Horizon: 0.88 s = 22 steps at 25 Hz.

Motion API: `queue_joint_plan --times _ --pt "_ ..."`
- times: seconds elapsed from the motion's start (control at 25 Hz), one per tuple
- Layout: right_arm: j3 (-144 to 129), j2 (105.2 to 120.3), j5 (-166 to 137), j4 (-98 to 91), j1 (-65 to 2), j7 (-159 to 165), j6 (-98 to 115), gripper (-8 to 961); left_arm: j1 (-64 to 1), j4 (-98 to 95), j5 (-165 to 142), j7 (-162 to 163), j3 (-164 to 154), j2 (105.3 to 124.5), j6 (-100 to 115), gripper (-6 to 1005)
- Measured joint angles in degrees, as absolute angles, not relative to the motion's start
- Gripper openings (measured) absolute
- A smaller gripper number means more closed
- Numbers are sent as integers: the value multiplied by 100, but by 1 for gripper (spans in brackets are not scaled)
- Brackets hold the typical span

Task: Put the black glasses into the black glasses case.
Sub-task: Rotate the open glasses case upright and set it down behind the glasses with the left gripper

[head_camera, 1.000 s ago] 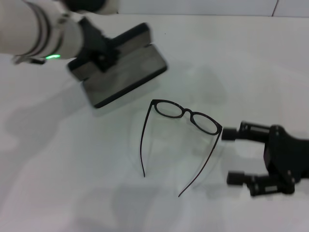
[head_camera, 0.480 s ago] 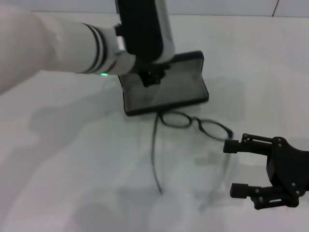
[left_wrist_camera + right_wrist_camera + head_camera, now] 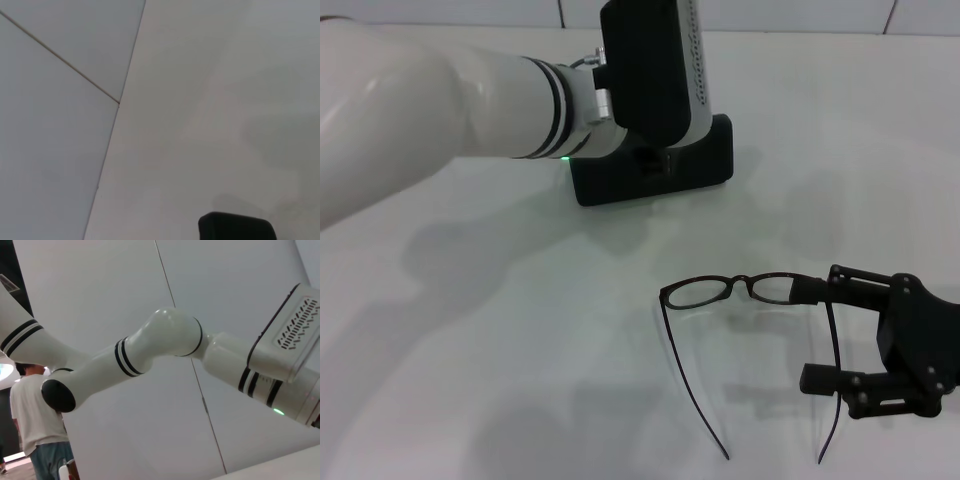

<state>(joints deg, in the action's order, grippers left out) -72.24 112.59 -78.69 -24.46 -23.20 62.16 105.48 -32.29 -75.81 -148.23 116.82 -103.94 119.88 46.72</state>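
Note:
The black glasses lie on the white table at the centre right, lenses facing away and both temple arms pointing toward me. My right gripper hovers at the lower right, open. Its upper finger is at the right lens end of the frame, and one temple arm runs below the two fingers. The black glasses case sits at the upper centre, showing only its black outside. My left gripper hangs right over the case and covers its top. A black corner shows in the left wrist view.
My white left arm crosses the upper left of the table. The table's far edge meets a white wall. The right wrist view shows my left arm against a wall and a person standing farther off.
My left arm has swung to the right with the case, which now stands at the upper centre. The glasses have shifted nearer and to the right, below my right gripper's upper finger.

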Motion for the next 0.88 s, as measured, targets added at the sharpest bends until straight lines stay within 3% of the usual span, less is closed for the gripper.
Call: queue_joint_plan --times 0.44,0.88 --pt "-7075 11277 -7889 -2440 -2319 6214 10489 843 -3132 -7331 -14889 11689 -10057 11986 3831 22" --pt "-7075 11303 -7860 -2434 -2237 6207 10449 843 -3975 -6007 -14727 11819 -9700 11988 3963 23"
